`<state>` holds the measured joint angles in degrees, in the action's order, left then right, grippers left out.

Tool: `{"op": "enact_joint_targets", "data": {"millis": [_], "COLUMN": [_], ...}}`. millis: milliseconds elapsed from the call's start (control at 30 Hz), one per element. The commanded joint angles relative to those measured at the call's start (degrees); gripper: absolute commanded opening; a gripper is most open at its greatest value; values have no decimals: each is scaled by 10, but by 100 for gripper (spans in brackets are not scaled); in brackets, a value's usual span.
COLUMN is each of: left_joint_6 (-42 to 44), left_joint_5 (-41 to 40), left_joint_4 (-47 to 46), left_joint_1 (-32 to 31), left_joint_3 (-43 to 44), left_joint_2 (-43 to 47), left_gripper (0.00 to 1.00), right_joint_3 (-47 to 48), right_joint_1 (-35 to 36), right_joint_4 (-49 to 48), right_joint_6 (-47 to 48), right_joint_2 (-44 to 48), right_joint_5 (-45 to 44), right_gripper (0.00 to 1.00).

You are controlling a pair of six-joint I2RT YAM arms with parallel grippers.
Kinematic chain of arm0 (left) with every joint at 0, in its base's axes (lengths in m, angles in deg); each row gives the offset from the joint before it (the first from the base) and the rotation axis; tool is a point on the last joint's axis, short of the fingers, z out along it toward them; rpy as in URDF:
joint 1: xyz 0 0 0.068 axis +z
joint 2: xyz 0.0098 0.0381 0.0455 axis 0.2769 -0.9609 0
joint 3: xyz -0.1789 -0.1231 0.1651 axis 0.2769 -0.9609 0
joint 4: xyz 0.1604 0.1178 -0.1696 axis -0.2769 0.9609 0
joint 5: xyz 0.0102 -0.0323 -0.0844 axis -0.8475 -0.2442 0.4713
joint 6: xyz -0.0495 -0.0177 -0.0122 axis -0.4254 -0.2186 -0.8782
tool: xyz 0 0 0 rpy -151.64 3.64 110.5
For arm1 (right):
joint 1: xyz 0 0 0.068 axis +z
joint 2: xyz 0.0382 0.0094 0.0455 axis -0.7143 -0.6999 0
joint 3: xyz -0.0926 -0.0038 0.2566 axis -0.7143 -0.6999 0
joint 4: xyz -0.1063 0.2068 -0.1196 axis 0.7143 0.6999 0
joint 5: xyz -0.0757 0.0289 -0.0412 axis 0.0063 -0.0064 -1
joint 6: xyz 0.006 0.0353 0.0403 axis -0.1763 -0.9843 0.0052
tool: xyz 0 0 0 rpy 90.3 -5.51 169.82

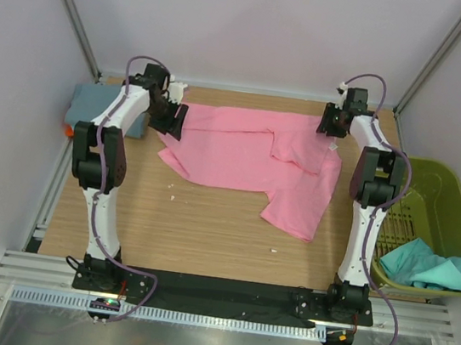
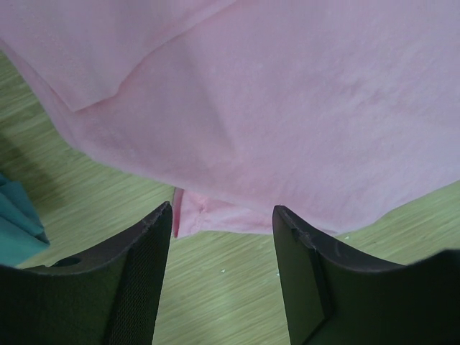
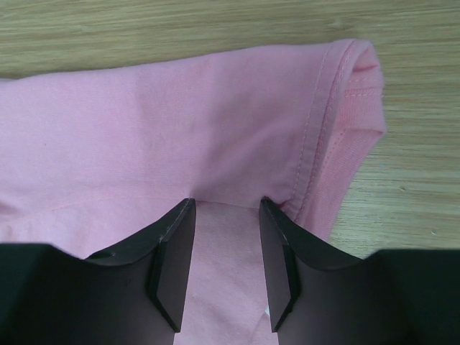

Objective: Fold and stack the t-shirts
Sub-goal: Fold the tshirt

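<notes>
A bright pink t-shirt point(image 1: 242, 153) lies spread and partly folded over on the wooden table point(image 1: 205, 229). My left gripper point(image 1: 172, 119) is at its far left edge. In the left wrist view the left gripper point(image 2: 223, 208) is open, with only bare wood between the fingers and the pink shirt's hem point(image 2: 287, 108) just ahead of the tips. My right gripper point(image 1: 334, 123) is at the shirt's far right corner. In the right wrist view the right gripper point(image 3: 227, 203) is open, its tips pressed down on the pink cloth point(image 3: 180, 122), with cloth between the fingers beside a stitched sleeve hem point(image 3: 316, 136).
A dusty grey-blue folded shirt point(image 1: 94, 106) lies at the table's far left, with a bit of orange point(image 1: 67, 128) under it; its edge shows in the left wrist view point(image 2: 14, 223). An olive-green basket point(image 1: 457, 213) at the right holds a teal shirt point(image 1: 423, 266).
</notes>
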<state>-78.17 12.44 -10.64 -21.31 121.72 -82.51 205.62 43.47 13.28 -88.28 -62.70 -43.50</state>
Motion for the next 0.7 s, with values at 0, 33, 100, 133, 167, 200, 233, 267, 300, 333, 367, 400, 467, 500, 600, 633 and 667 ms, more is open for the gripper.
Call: {"op": "enact_joint_targets", "data": {"millis": [0,33,100,133,167,200,233,267,300,333,367,400,467,500,600,633,667], "left_joint_6": [18,25,48,55,58,61,59,55,49,47,43,41,37,36,29,26,21], "left_joint_5": [-9,-13,-33,-40,-45,-46,-47,-47,-47,-51,-52,-43,-39,-39,-27,-20,-4], "left_joint_4": [0,0,-1,-2,-2,-2,-9,-16,-22,-30,-33,-38,-48,-57,-69,-71,-69], "left_joint_1": [0,0,0,0,3,6,8,16,20,27,30,35,48,50,73,78,79], "left_joint_3": [10,0,-48,-65,-84,-102,-135,-148,-157,-162,-161,-158,-154,-152,-138,-133,-128], "left_joint_2": [52,63,94,102,112,118,130,135,136,135,131,126,105,96,57,46,38], "left_gripper": [59,59,59,59,59,58,58,57,56,56,52,49,44,43,40,40,40], "right_joint_3": [-11,-15,-35,-45,-55,-78,-90,-101,-126,-137,-158,-169,-195,-224,-278,-287,-294], "right_joint_1": [-4,-4,-4,-4,-4,-4,-4,-4,-4,-2,1,3,13,17,21,21,21], "right_joint_4": [-9,-10,-10,-11,-10,-10,-10,-4,-3,2,7,13,24,25,17,18,19], "right_joint_6": [17,21,38,39,39,55,57,58,60,61,65,74,81,84,84,85,86], "right_joint_2": [65,81,126,139,152,166,190,205,219,249,264,295,324,339,388,397,413], "right_joint_5": [20,22,29,30,28,26,26,27,37,41,45,47,51,52,51,50,48], "right_gripper": [47,47,47,47,47,47,48,48,48,48,47,47,48,48,48,48,48]}}
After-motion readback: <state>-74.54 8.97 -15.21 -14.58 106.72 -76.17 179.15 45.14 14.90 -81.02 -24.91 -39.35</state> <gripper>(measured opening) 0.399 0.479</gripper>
